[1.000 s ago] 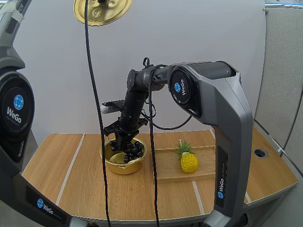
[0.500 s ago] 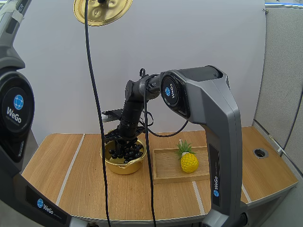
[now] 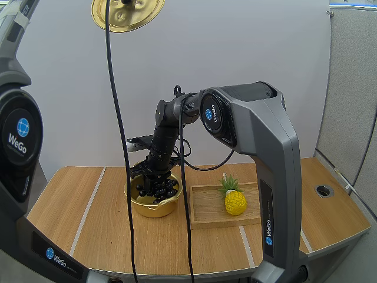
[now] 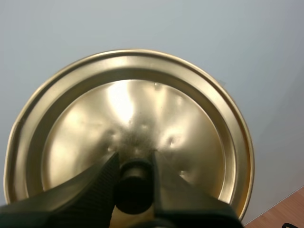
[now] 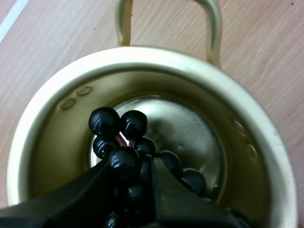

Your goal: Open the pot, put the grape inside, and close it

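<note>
**A:** Which step is in hand?

**B:** The middle one, I'd say. The pot [image 3: 154, 207] stands open on the desk [image 3: 106, 230]. The right end effector [image 5: 129, 168] is over the pot's mouth, its fingers pinched on the grapes [image 5: 104, 121]. The bunch hangs inside the pot, below the rim. I cannot tell whether its lowest berries rest on the pot's floor.

**A:** And the lid [image 4: 142, 109]?

**B:** High above the pot and off toward the back. The left end effector [image 4: 134, 164] holds it there, clamped narrow on the black knob [image 4: 134, 190].

**A:** So what does the next move call for?

**B:** Letting go, in my judgement. The right fingers should spread enough for the bunch to drop free. Then the arm should rise straight up out of the pot, so nothing drags against the rim.

**A:** Any catch?

**B:** The berries sit tight against the fingers, so one could cling and lift out with them. A slow rise would show that early. After that the right arm has to move well clear of the pot. Only then can the lid come down, and it needs to be level and centred on the rim to seat properly.
</note>
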You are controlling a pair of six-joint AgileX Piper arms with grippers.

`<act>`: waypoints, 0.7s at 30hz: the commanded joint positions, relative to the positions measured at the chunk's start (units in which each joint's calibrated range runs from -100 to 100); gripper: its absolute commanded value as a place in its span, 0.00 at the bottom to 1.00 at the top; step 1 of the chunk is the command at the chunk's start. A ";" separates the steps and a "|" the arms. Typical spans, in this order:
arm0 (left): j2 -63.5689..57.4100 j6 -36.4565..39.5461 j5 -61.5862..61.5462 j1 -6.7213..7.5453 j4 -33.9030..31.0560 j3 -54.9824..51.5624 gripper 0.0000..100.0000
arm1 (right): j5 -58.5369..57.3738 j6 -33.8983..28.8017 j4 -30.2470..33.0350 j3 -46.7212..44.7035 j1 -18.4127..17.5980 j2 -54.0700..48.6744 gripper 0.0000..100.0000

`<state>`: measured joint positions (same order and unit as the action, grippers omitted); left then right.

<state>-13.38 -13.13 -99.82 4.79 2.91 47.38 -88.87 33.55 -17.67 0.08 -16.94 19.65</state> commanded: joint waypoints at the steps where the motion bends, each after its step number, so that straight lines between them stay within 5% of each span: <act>1: -0.18 0.27 2.16 0.15 -0.48 0.60 0.00 | -1.97 -0.04 3.45 -0.25 0.23 0.01 0.35; 4: -0.18 0.27 2.16 0.15 -0.48 0.60 0.00 | -1.01 -0.04 3.58 -0.25 0.23 0.01 1.00; 21: -0.18 0.27 2.16 0.15 -0.48 0.60 0.00 | 0.79 -0.44 3.81 -0.15 0.23 -7.73 1.00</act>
<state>-13.38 -13.13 -99.82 4.79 2.91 47.38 -87.62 33.33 -14.58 0.08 -16.94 15.08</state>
